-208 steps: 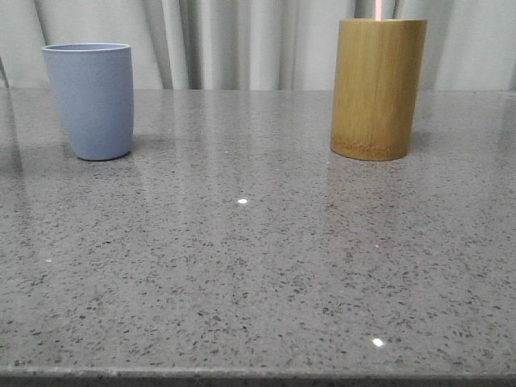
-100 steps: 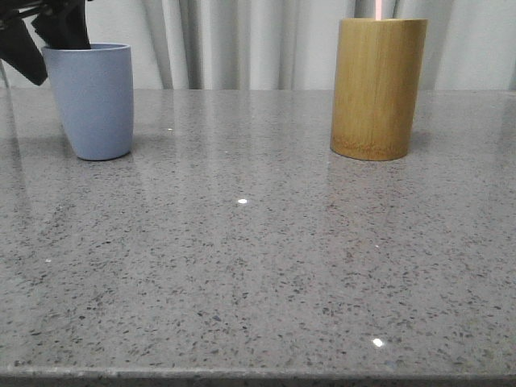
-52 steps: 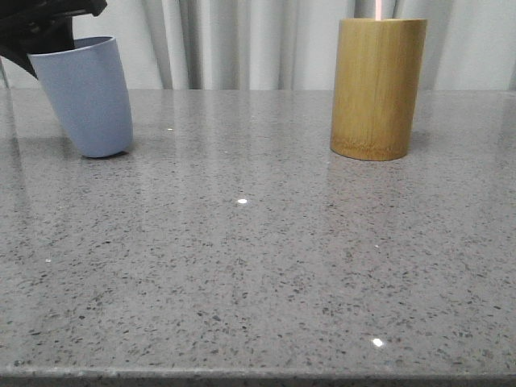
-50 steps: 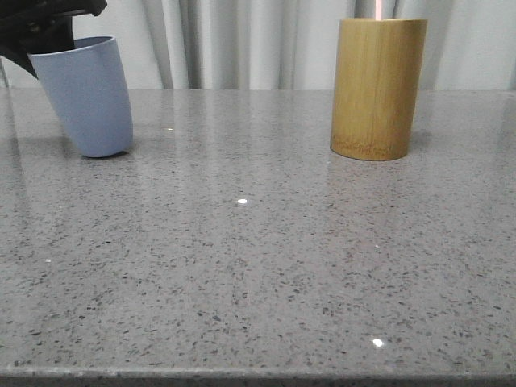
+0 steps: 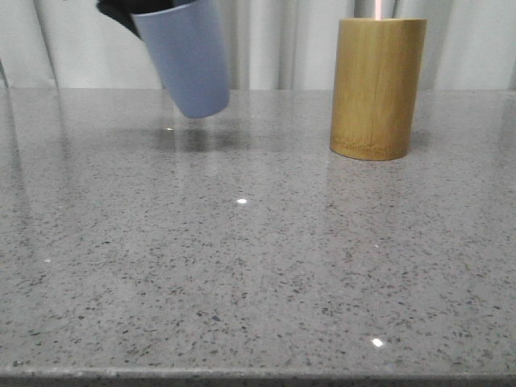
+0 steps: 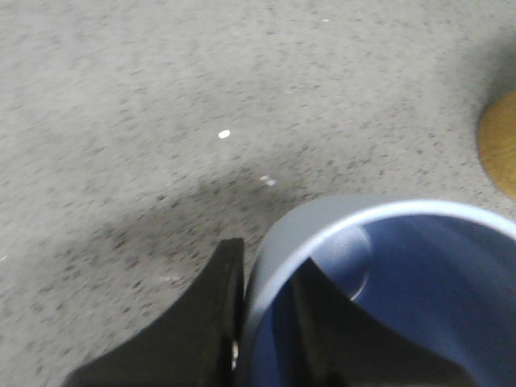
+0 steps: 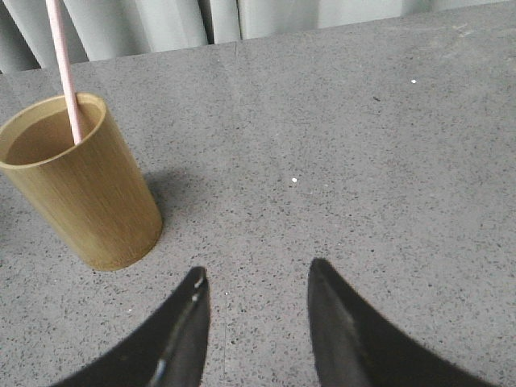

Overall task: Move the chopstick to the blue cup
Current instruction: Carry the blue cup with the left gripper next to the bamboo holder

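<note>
The blue cup hangs tilted above the table, left of centre in the front view. My left gripper is shut on its rim, one finger outside the wall and one inside; the cup's inside looks bare. A thin pink chopstick stands in the yellow-brown bamboo cylinder; in the front view only a short length of it shows above the cylinder. My right gripper is open over bare table to one side of the cylinder, holding nothing.
The grey speckled table runs to a front edge at the bottom of the front view. Pale curtains hang behind it. The cup's shadow lies on the table beneath it.
The left gripper came in, closed on the blue cup's rim, tipped it, then lifted it and carried it to the right toward the bamboo cylinder. The cylinder has not moved.
</note>
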You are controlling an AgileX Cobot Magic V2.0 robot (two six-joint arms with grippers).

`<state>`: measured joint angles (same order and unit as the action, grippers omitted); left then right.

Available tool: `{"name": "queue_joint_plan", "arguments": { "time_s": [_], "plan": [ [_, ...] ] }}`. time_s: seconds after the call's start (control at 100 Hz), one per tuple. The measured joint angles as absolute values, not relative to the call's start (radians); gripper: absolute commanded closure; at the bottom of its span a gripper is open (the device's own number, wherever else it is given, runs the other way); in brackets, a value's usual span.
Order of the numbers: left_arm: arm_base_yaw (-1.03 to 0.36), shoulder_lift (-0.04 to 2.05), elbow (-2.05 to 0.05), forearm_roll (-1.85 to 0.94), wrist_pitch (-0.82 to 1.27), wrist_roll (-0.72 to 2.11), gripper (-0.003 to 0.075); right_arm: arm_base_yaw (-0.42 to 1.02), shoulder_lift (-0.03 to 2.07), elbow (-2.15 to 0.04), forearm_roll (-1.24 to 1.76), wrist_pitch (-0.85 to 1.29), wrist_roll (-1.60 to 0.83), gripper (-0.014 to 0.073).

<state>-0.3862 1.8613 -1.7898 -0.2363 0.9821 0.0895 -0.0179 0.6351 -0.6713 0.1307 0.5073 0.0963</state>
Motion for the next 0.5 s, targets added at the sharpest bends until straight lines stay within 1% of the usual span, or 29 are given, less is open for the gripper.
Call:
{"name": "queue_joint_plan", "arguments": {
  "time_s": [0.18,0.5],
  "plan": [
    [-0.434,1.948,-1.895,-0.238,1.033,0.089,0.0739,-0.018,0.635,-0.671,0.131,0.514,0.096,0.0277],
    [-0.483,2.006,-1.922,-0.244,1.028,0.091,0.0738,-0.018,0.635,-0.671,0.131,0.514,0.096,0.0277]
  ]
}}
